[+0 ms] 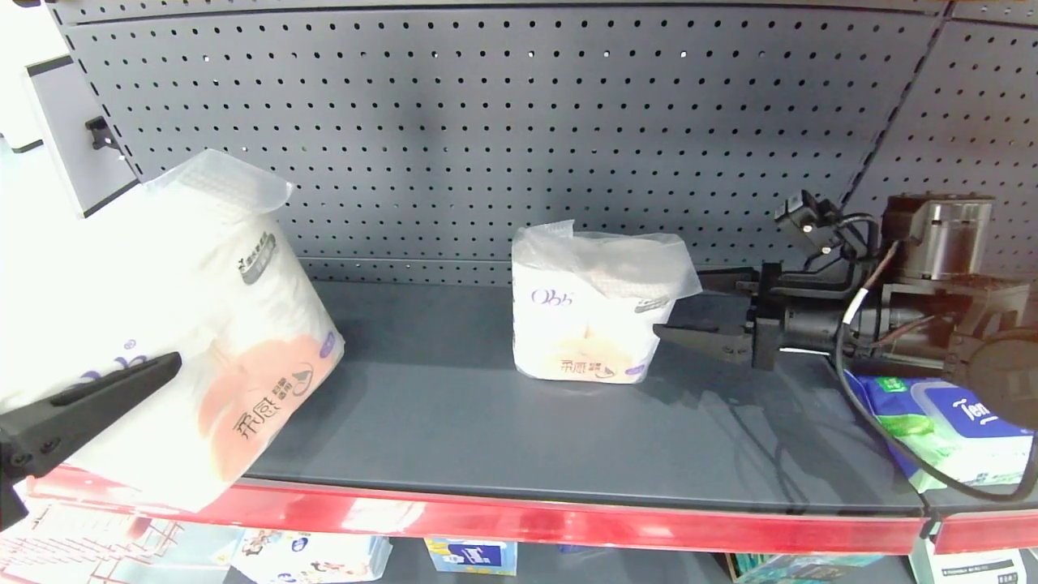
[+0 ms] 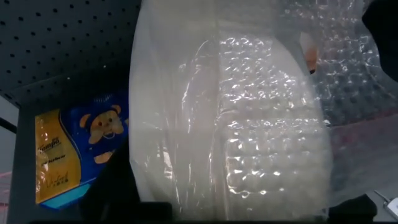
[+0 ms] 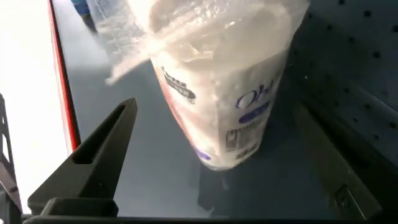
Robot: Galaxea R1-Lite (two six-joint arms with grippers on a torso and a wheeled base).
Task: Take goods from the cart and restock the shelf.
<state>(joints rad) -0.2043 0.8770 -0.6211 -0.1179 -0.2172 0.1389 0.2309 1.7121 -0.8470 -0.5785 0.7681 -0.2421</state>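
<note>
Two clear-film-wrapped white toilet-roll packs w/ orange + purple print in play.

No. 1, the held pack (image 1: 203,324), is up at the left end of the shelf. It's tilted, w/ its lower corner out over the red front strip (image 1: 568,519) and the loose film top toward the back. Left gripper (image 1: 162,367) is clamped on it. One black finger (image 1: 97,405) lies across the front face; the other is hidden behind the pack. Left wrist cam has the bubbly film of the held pack (image 2: 249,124) right up close.

No. 2, the shelf pack (image 1: 588,312), stands upright approx mid-shelf on the dark grey shelf board (image 1: 454,422). It's near the grey perforated back panel (image 1: 486,122). Right gripper (image 1: 697,312) sits just to its right, level w/ it. Its fingers are spread wide and grip nothing, tips at the pack's right side. Right wrist cam shows the shelf pack (image 3: 230,93) betw the two black fingers (image 3: 93,162), w/ a gap to each.

Misc:
- Blue-green-white soft wipes pack (image 1: 949,430) lies flat at the board's right end, under the right arm.
- Blue-yellow carton w/ bear picture (image 2: 68,155) shows past the held pack in the left wrist cam.
- Small blue boxes (image 1: 470,556) sit on the level below.
</note>
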